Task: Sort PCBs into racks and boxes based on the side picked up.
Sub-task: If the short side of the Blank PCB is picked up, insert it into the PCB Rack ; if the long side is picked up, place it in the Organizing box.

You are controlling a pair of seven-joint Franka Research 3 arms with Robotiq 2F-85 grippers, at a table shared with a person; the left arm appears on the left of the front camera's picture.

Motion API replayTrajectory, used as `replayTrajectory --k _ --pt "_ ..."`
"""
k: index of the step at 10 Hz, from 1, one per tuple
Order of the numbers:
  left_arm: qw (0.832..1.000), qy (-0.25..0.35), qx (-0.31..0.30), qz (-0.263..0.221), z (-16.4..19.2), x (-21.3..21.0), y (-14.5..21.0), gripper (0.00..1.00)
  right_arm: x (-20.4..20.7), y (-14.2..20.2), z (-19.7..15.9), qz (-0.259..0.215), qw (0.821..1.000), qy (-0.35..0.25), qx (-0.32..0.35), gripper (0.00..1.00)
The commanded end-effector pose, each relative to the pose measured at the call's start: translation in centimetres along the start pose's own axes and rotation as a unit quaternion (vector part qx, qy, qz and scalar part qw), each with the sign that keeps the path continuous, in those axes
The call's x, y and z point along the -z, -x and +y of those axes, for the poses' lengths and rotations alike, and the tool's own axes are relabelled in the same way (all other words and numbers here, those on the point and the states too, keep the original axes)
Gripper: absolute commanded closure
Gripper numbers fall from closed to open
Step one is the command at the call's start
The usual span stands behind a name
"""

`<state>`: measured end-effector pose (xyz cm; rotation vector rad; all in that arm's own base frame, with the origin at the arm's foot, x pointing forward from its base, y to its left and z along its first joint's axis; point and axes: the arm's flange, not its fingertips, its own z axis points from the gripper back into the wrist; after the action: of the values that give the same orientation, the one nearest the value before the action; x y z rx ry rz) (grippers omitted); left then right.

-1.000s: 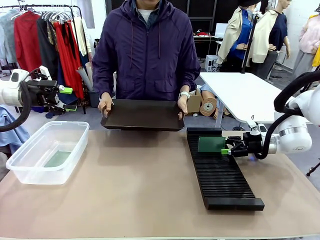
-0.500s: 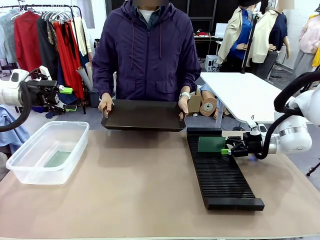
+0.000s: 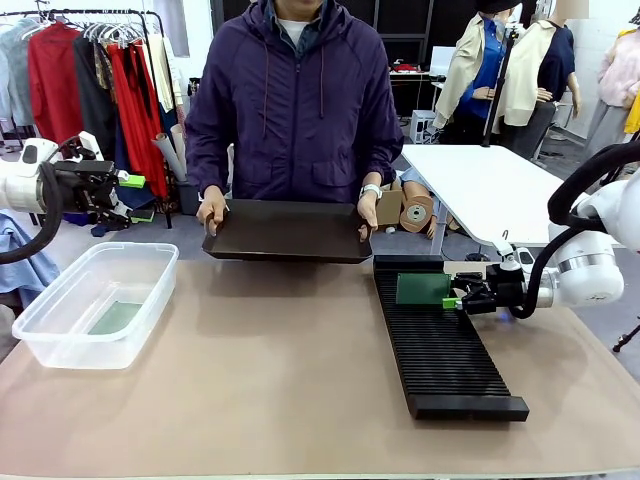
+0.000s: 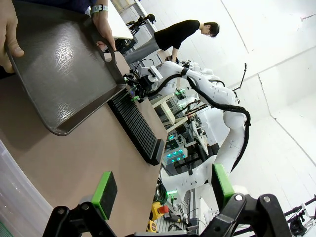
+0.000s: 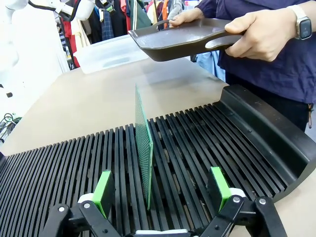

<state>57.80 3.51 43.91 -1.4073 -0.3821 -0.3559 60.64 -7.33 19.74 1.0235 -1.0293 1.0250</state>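
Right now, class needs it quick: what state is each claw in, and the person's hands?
Left claw: open, holding nothing.
Right claw: open, PCB standing in the rack between its fingers.
Person's hands: both gripping the black tray.

A green PCB [image 5: 143, 148] stands upright in the black rack [image 3: 440, 350]; another apparently lies flat in the clear box [image 3: 95, 305].

Both arms are glossy white with rounded joints; a thick black cable loops at 3 o'clock beside the right arm [image 3: 585, 268]. Each tool, like the left tool [image 4: 163, 190], is black with bright green pads. The person [image 3: 295, 100] wears a purple zipped jacket and what seems a silver wristwatch [image 5: 302, 20].
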Motion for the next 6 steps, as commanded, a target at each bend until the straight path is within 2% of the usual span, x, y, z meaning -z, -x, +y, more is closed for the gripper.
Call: replayTrajectory --k 1,3,6 --pt "1.0 -0.002 0.001 -0.002 -0.2 -0.1 0.1 0.0 0.1 -0.1 0.0 0.001 1.0 0.001 0.0 0.0" --pt "1.0 -0.002 0.001 -0.002 -0.2 -0.1 0.1 0.0 0.0 0.0 0.0 0.0 1.0 0.0 0.0 0.0" --pt "1.0 -0.002 0.001 -0.002 -0.2 -0.1 0.1 0.0 0.9 -4.3 -0.8 -0.03 1.0 0.0 0.005 0.0"
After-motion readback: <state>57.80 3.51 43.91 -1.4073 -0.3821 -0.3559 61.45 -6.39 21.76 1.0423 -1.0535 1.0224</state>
